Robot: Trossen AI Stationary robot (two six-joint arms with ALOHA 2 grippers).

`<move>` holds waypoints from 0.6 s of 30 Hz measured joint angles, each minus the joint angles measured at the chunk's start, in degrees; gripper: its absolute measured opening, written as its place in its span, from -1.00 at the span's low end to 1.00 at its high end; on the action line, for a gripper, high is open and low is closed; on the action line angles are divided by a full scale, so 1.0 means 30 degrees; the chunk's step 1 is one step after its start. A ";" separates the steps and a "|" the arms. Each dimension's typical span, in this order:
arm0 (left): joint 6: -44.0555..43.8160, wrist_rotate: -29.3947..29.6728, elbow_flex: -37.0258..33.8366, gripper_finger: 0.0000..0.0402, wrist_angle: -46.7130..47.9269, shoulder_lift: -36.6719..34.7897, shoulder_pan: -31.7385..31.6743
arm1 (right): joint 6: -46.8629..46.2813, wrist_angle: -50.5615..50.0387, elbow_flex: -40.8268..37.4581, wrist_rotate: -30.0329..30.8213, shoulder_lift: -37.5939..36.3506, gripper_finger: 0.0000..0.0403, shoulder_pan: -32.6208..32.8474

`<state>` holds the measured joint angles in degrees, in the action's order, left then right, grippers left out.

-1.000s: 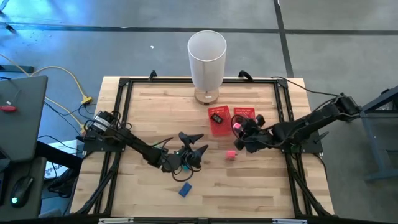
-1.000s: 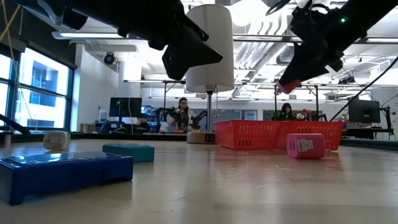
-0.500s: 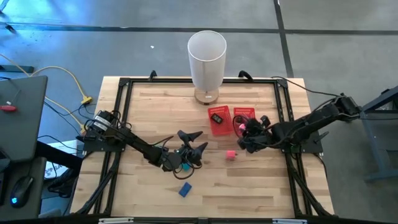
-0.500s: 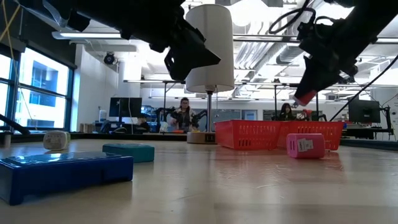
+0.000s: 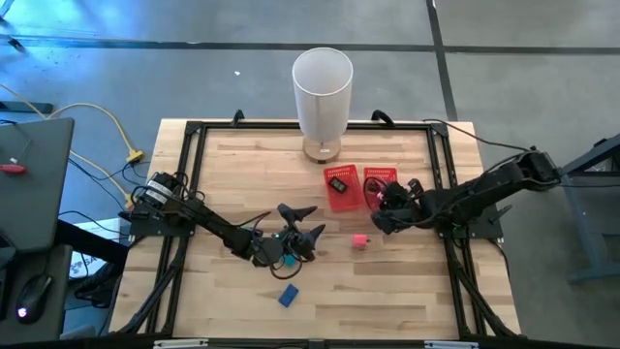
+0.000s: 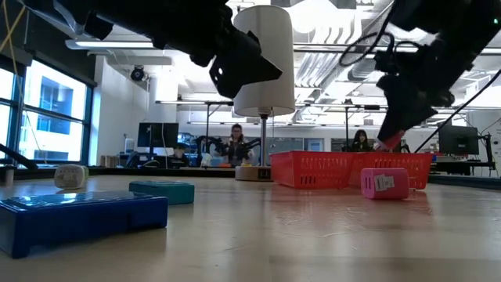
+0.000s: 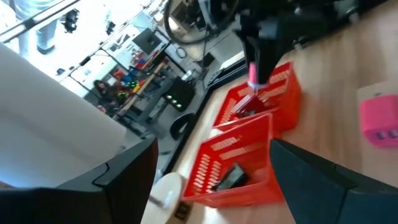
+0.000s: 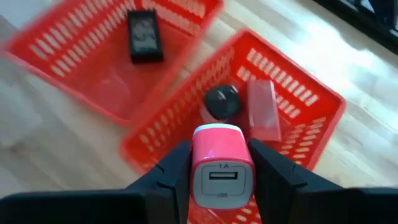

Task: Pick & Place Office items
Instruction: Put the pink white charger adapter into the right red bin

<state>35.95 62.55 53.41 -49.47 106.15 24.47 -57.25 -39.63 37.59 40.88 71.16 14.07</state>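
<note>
Pink charger [image 8: 222, 167] clenched in right tool [image 8: 217, 177] over red tray [image 8: 314, 140]; left tool [image 5: 302, 225] released; seemingly light, rigid, slick-sided, best gripped across flat faces.

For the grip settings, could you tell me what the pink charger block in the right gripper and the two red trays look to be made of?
Pink charger block: looks like smooth moulded plastic with a slight sheen and a white port face. Two red slotted trays: probably rigid plastic, given their even slots and uniform colour, though coated metal cannot be excluded. The right gripper clamps the block.

White cylinder [image 7: 56, 118] cut off by edge; red tray [image 8: 186, 81] blurred.
</note>
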 joint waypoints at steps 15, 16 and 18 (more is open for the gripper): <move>-0.5708 -0.7511 -0.0015 0.50 0.4458 -0.0660 -0.1071 | 0.3527 0.5773 -0.2878 -0.1766 -0.0036 -0.41 -0.1950; -0.6257 -0.7980 -0.0015 0.50 0.4909 -0.0852 -0.1205 | 0.3650 0.5748 -0.2927 -0.1784 -0.0003 -0.41 -0.2071; -0.7259 -0.9079 -0.0015 0.50 0.5735 -0.1291 -0.1494 | 0.4028 0.5994 -0.2997 -0.1779 0.0131 -0.41 -0.2331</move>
<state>14.17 35.32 53.36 -32.26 102.27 19.99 -45.17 -21.65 28.59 35.54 71.55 7.08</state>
